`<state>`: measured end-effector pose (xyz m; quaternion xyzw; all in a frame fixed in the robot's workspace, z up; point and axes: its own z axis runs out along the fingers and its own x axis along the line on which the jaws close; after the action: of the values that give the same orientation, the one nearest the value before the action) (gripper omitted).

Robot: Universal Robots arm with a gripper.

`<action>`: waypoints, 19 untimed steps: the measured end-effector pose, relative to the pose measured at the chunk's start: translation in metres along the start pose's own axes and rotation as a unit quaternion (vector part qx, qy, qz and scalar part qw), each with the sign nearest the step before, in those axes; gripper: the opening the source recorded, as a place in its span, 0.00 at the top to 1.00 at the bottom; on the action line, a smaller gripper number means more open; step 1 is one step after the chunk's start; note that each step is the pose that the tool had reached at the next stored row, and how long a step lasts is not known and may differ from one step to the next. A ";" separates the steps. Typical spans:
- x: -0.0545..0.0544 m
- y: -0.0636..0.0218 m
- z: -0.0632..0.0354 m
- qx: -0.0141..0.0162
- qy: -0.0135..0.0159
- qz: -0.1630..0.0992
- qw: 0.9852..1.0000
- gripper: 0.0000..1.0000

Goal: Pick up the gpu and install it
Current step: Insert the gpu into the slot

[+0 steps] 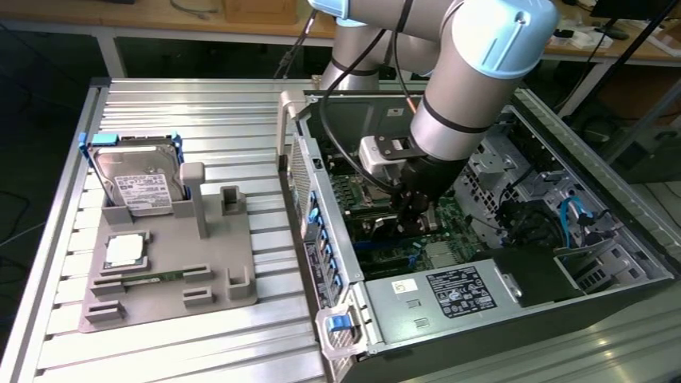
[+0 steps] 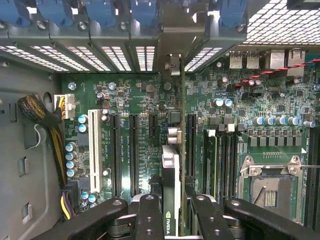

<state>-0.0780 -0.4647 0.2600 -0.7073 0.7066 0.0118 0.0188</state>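
The gripper point(image 2: 172, 220) is down inside the open computer case point(image 1: 479, 295), its 2 black fingers point(image 2: 150, 217) clamped on the gpu point(image 2: 171, 192) — the card sits edge-on between them, so from the wrist view I see mostly its thin green board and the light grey cooler with a logo. The card's long axis runs along the motherboard point(image 2: 140, 100) slots, its far end reaching toward the case's slotted rear wall point(image 2: 100, 55), and it stands upright just above or against 1 of the long black expansion slots; I cannot tell whether it is seated. In the case lie the motherboard, a bundle of yellow and black cables point(image 2: 50, 130) and an empty processor socket point(image 2: 272, 185). Outside, on the exterior view's left, a grey tray point(image 1: 159, 279) holds a hard drive point(image 1: 139, 179) propped upright.
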 end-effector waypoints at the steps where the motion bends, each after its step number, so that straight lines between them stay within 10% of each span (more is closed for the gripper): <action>1: 0.000 0.0000 0.0000 0.000 0.000 0.000 1.000 0.73; 19: 0.000 0.0010 0.0031 -0.001 0.000 0.000 1.000 0.73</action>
<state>-0.0790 -0.4647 0.2569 -0.7073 0.7066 0.0126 0.0180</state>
